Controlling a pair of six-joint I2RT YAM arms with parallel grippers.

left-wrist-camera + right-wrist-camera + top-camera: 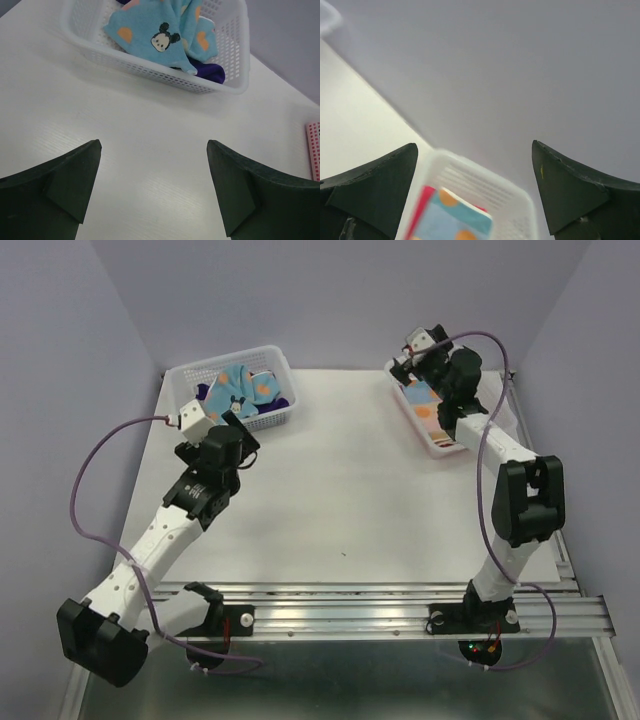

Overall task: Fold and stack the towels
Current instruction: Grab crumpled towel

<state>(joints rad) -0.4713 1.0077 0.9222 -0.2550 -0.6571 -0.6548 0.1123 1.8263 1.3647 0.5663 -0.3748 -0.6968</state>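
Blue spotted towel (160,30) lies crumpled on top in the white basket (150,70) at the counter's far-left corner, with a purple towel (210,71) peeking out under it. My left gripper (154,150) hangs over bare counter (330,500) just short of that basket, jaws wide, nothing held. My right gripper (475,150) is up over the far-right basket (480,182), also spread wide and empty; folded towels (452,220) sit inside. Next step, I judge: grab the blue one. I'd pinch a loose edge near the rim, not the bunched middle, lift it clear of the wall, then spread it flat mid-counter.
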